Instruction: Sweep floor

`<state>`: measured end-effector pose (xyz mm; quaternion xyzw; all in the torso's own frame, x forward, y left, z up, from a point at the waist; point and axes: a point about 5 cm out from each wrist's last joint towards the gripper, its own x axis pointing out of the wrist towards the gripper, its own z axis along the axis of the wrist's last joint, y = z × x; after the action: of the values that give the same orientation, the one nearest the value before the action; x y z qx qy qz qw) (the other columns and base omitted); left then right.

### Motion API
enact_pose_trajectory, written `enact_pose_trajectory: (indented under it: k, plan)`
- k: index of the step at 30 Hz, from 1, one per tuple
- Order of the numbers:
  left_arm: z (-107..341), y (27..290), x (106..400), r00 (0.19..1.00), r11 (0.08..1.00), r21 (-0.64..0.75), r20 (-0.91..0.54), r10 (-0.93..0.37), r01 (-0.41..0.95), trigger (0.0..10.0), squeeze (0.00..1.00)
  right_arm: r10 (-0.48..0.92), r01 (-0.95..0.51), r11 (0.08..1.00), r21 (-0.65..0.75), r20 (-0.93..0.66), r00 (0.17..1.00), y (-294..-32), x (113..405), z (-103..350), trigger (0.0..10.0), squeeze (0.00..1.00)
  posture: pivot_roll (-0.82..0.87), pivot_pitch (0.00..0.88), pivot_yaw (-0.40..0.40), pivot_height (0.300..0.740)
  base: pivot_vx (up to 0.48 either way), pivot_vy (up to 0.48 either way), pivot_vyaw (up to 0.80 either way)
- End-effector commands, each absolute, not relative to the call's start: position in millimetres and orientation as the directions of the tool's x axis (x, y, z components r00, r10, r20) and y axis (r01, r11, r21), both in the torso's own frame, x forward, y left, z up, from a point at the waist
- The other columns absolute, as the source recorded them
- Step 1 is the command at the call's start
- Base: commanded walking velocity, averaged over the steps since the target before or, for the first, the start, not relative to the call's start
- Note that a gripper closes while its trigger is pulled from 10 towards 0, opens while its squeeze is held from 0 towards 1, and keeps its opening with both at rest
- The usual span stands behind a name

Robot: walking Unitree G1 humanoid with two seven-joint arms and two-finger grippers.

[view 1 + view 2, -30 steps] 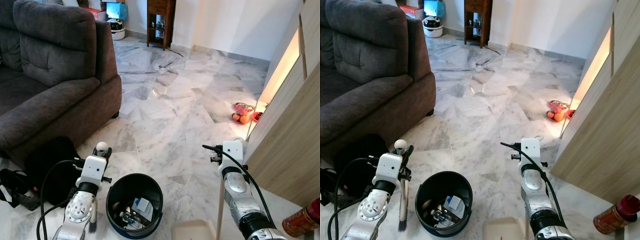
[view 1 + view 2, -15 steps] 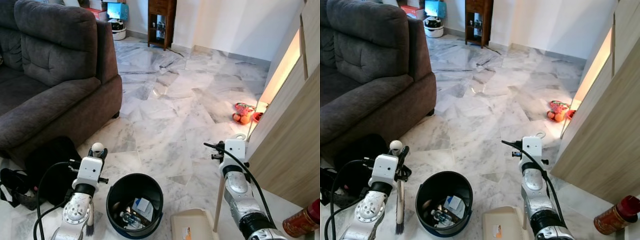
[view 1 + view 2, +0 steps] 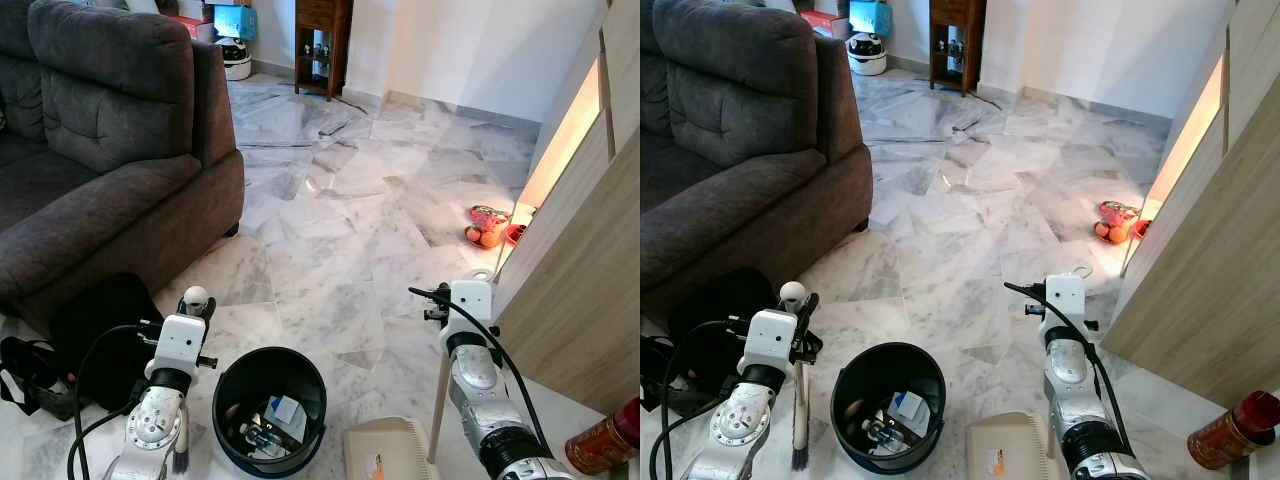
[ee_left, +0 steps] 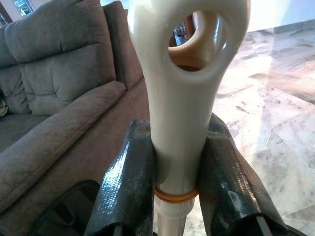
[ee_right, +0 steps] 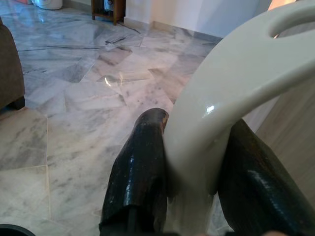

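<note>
Here the floor (image 3: 340,210) is polished white marble veined in grey, laid in angled slabs that run from the robot's feet back to a white wall. A dark grey fabric sofa (image 3: 100,150) fills the robot's left side, with a black bag (image 3: 60,350) slumped on the floor at its base. Along the right stands a light wooden cabinet (image 3: 580,260), lit by a warm strip, and a small heap of oranges with red wrapping lies on the marble near its foot. A dark wooden shelf unit (image 3: 322,45) stands against the far wall.

A black bucket (image 3: 268,410) holding scraps of rubbish sits on the floor between the two arms. The left gripper (image 4: 170,167) is clamped on the cream handle of a hand broom (image 3: 798,420), its bristles pointing down just left of the bucket. The right gripper (image 5: 192,162) is closed around the curved cream handle of a long-handled dustpan (image 3: 385,450), whose pan rests flat on the marble just right of the bucket. A red canister (image 3: 603,438) stands at the lower right.
</note>
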<state>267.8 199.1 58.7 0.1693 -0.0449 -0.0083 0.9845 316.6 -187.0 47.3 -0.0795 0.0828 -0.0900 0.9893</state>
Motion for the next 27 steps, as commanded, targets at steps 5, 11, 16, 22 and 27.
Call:
enact_pose_trajectory:
  k: [5, 11, 16, 22, 27]
  plan:
    - [66.4, 198.3, 269.7, 0.991, 0.936, 0.351, 0.124, -0.043, -0.003, 10.0, 0.0, -0.206, 0.184, 0.968, -0.171, -0.119, 0.971, -193.4, 320.5, 54.4, 10.0, 0.0, 0.18, 0.0, -0.025, 0.74, 0.0, 0.0, 0.0]
    - [66.1, 198.0, 269.6, 0.991, 0.936, 0.353, 0.122, -0.05, 0.004, 10.0, 0.0, -0.209, 0.187, 0.967, -0.171, -0.119, 0.971, -193.7, 319.8, 53.6, 10.0, 0.0, 0.18, 0.0, -0.023, 0.74, 0.0, 0.0, 0.0]
    - [65.7, 197.3, 269.8, 0.991, 0.934, 0.357, 0.119, -0.059, 0.013, 10.0, 0.0, -0.203, 0.182, 0.969, -0.166, -0.117, 0.972, -191.2, 320.5, 53.8, 10.0, 0.0, 0.19, 0.0, -0.022, 0.74, -0.201, 0.0, 0.0]
    - [64.4, 196.7, 269.0, 0.991, 0.933, 0.36, 0.113, -0.067, 0.022, 10.0, 0.0, -0.196, 0.176, 0.971, -0.163, -0.116, 0.974, -188.9, 320.3, 52.8, 10.0, 0.0, 0.19, 0.0, -0.019, 0.74, -0.264, 0.0, 0.0]
    - [64.1, 195.9, 268.9, 0.991, 0.93, 0.366, 0.11, -0.079, 0.034, 10.0, 0.0, -0.195, 0.175, 0.971, -0.162, -0.118, 0.974, -188.0, 320.0, 52.1, 10.0, 0.0, 0.19, 0.0, -0.017, 0.74, -0.288, 0.0, 0.0]
